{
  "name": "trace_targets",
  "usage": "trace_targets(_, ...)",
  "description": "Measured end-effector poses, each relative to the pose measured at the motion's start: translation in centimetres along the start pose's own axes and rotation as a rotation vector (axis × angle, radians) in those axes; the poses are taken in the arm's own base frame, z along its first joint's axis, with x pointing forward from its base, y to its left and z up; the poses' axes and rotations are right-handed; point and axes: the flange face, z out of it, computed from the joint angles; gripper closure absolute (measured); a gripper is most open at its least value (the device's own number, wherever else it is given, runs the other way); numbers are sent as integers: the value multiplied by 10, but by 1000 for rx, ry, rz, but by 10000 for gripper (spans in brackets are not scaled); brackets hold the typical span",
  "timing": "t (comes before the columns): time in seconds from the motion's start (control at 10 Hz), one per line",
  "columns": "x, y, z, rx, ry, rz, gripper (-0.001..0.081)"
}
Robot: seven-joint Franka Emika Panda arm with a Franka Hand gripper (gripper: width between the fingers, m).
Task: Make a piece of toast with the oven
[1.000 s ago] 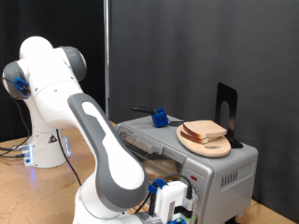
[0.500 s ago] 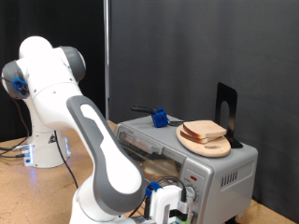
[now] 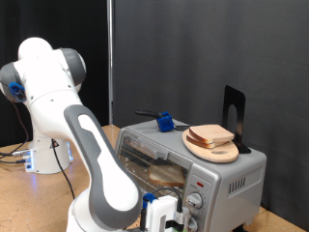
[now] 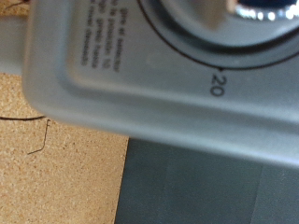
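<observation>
A slice of toast [image 3: 166,175] lies on the rack behind the glass door of the oven [image 3: 232,174], so loading looks done; whether heating has begun cannot be told. The pincer [image 3: 166,215] hangs low at the oven's front, by the knobs [image 3: 198,201], toast just above and behind it. The wrist view is filled by a dial [image 4: 201,19] marked 20; the fingers are spread. More bread [image 3: 210,136] sits on a board atop the oven, above the tabletop [image 3: 24,198].
</observation>
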Motion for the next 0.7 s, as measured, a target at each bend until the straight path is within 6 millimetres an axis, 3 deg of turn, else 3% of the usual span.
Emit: trace_targets(0.7, -3, 7, -1, 92, 13, -79, -2)
